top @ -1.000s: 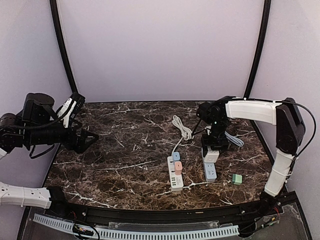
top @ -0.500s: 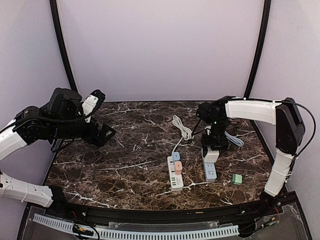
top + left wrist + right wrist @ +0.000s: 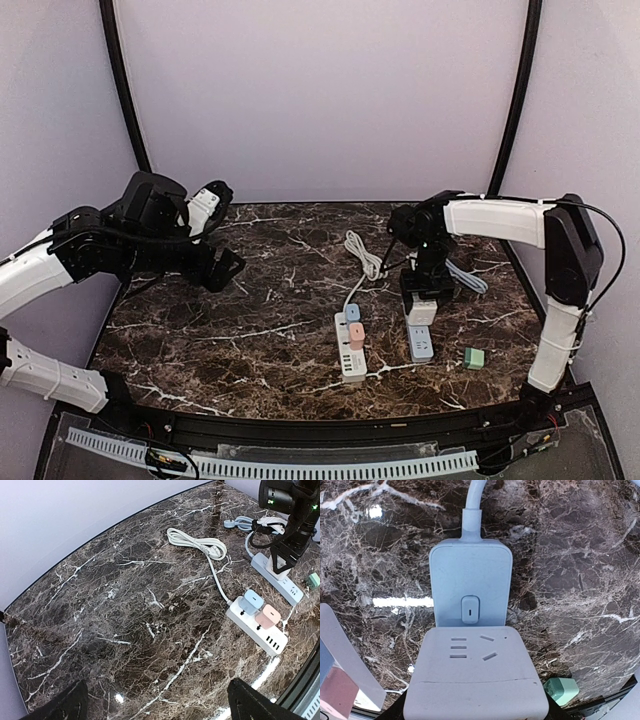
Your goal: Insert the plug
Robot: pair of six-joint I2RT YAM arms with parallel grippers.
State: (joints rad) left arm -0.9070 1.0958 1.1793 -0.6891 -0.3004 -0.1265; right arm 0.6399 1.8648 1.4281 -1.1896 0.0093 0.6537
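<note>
A pale grey plug [image 3: 475,680] with slots in its face sits between the jaws of my right gripper [image 3: 424,295], which is shut on it. It hangs just over the far end of the light blue power strip [image 3: 470,580], close to the strip's switch; whether it touches the strip I cannot tell. From above, the plug [image 3: 421,312] shows as a white block on the blue strip [image 3: 421,346]. My left gripper [image 3: 218,266] hovers open over the table's left part, its dark fingertips [image 3: 65,705] at the bottom corners of the left wrist view with bare marble between them.
A white power strip [image 3: 350,352] with a blue plug [image 3: 252,601] and a pink plug [image 3: 271,615] lies left of the blue one. Its white cable [image 3: 365,255] coils behind. A loose green plug [image 3: 473,357] lies to the right. Dark marble table [image 3: 260,330].
My left arm has swung from the far left edge rightward and inward over the table, gripper still open. The right arm and the plug have barely moved.
</note>
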